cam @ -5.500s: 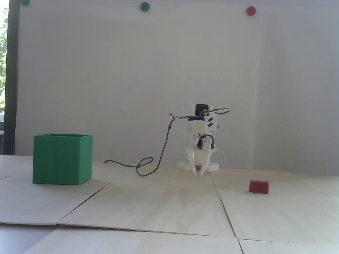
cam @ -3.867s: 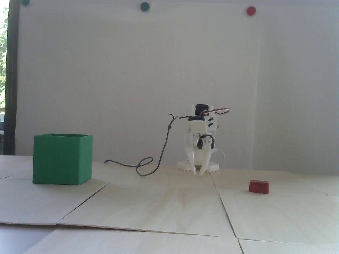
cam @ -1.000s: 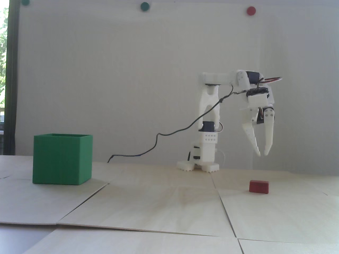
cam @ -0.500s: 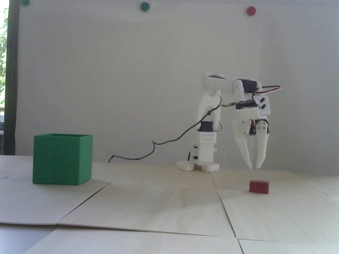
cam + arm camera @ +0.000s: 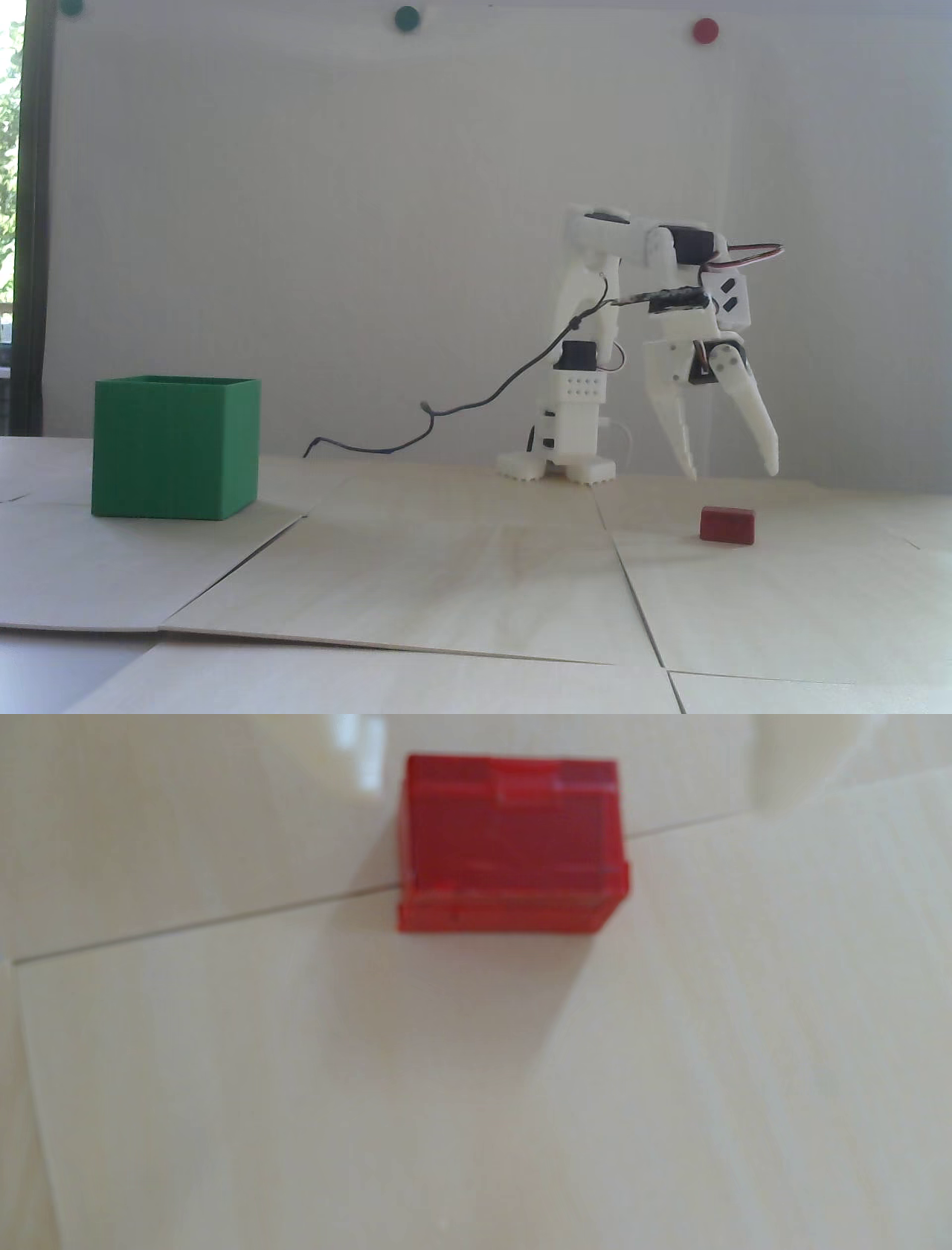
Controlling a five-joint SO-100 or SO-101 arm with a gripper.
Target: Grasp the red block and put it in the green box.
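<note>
Far off to the left of your hand in the fixed view stands the green box (image 5: 175, 446), open top up, on the worktop (image 5: 461, 580). It sits well apart from everything else, and nothing is in it that you can see from this angle.

Moving right, the arm's base sits at the back of the worktop, and your hand (image 5: 732, 472) hangs out to the right of it, pointing down with its two fingers spread wide. It holds nothing.

The red block (image 5: 727, 525) lies almost straight below your hand, on the worktop and clear of both fingertips. In the fixed view its long side runs left to right, and the gap between your fingers looks a little wider than that length.

In the wrist view the block (image 5: 510, 843) sits in the upper half, slightly right of middle, resting across a seam in the worktop, with its long side across the picture. Both fingertips show there, blurred, at the top edge. My reading: your next move is mostly a straight drop, with perhaps a small reach forward first.
</note>
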